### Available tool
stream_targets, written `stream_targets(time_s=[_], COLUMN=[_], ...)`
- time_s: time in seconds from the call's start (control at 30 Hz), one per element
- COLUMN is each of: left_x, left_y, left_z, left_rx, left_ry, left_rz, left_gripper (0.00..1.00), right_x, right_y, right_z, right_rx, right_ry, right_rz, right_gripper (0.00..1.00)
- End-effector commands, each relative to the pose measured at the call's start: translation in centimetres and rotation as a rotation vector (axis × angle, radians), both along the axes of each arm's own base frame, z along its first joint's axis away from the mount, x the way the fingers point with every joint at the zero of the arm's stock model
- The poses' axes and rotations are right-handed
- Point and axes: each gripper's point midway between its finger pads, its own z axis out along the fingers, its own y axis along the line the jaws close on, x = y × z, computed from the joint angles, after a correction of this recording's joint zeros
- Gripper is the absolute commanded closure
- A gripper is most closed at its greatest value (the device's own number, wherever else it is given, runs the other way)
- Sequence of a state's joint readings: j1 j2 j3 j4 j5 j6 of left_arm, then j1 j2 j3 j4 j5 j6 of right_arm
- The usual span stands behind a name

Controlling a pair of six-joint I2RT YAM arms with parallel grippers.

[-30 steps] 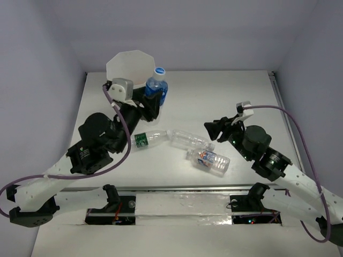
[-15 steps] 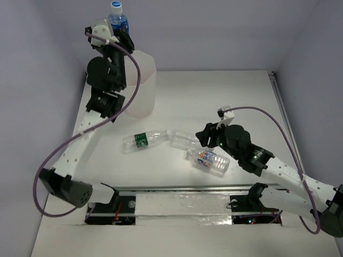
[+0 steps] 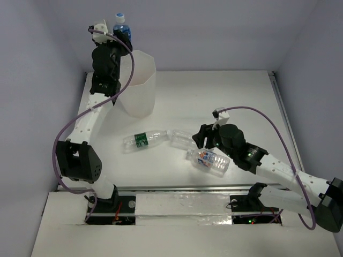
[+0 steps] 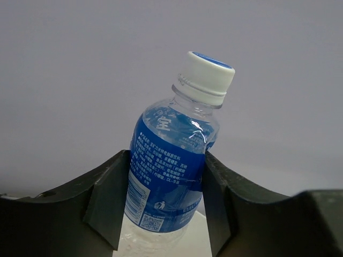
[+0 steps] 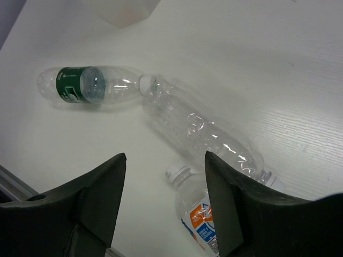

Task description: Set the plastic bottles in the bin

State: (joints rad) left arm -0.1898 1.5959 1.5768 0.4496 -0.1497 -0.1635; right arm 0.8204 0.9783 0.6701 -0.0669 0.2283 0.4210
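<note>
High beside the bin (image 3: 138, 85), left gripper (image 3: 121, 33) clamped on upright blue-label bottle (image 3: 120, 22), right gripper (image 3: 199, 137) spread apart low over green-label bottle (image 3: 143, 140), bare clear bottle (image 3: 185, 140), orange-blue-label bottle (image 3: 210, 160), all lying on the table (image 3: 225, 91).

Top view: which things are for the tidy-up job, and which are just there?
For the job: blue-label bottle, green-label bottle, plain clear bottle, orange-blue-label bottle, bin.
Just there: purple cables, table.
</note>
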Motion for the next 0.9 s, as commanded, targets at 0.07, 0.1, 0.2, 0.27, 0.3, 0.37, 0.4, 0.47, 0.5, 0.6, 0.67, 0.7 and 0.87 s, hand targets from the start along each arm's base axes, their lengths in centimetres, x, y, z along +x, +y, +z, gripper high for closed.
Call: stream_targets(time_s=[0.07,0.1,0.2,0.27,0.3,0.37,0.4,0.47,0.5,0.6,0.67,0.7,0.87], left_x=[-2.7,-2.6,-3.0,-3.3,-3.5,-4.2,-4.5,-5.4,-5.7,-7.7,-9.5,-9.8,-13.7], left_y=[-0.6,-0.6,-0.4,-0.2,-0.1,0.0,0.0,0.1,0.2,0.1,-0.3,-0.5,-1.8], left_z=[2.0,1.2,0.5,0.5,0.6,1.2,1.4,2.4,2.6,3.9,4.9,4.5,5.8], left_rx=[-0.062,-0.057,-0.051,-0.048,-0.047,-0.05,-0.052,-0.06,-0.063,-0.095,-0.126,-0.133,-0.177], left_ry=[-0.113,-0.096,-0.083,-0.082,-0.082,-0.094,-0.1,-0.121,-0.125,-0.16,-0.193,-0.188,-0.219], left_rz=[-0.063,-0.064,-0.056,-0.045,-0.045,-0.045,-0.047,-0.051,-0.053,-0.082,-0.13,-0.147,-0.261], left_gripper=[0.44,0.41,0.36,0.33,0.32,0.29,0.28,0.27,0.27,0.28,0.29,0.3,0.32], right_x=[0.5,0.6,0.8,0.9,0.9,0.9,0.9,0.7,0.7,-0.1,-0.9,-1.0,-1.8], right_y=[0.4,0.5,0.9,1.2,1.4,1.6,1.6,1.5,1.5,1.3,1.3,1.3,-0.2], right_z=[0.5,-0.1,-0.9,-1.9,-2.1,-2.5,-2.6,-2.9,-3.1,-3.6,-4.3,-4.9,-6.8], right_rx=[0.015,0.0,-0.041,-0.07,-0.073,-0.085,-0.089,-0.105,-0.113,-0.127,-0.137,-0.15,-0.191], right_ry=[-0.018,-0.003,0.026,0.058,0.062,0.077,0.082,0.098,0.104,0.14,0.18,0.198,0.281], right_rz=[-0.012,-0.011,-0.002,0.01,0.015,0.022,0.023,0.028,0.029,0.048,0.073,0.074,0.012], right_gripper=[0.27,0.26,0.21,0.18,0.18,0.16,0.15,0.14,0.13,0.13,0.13,0.13,0.12])
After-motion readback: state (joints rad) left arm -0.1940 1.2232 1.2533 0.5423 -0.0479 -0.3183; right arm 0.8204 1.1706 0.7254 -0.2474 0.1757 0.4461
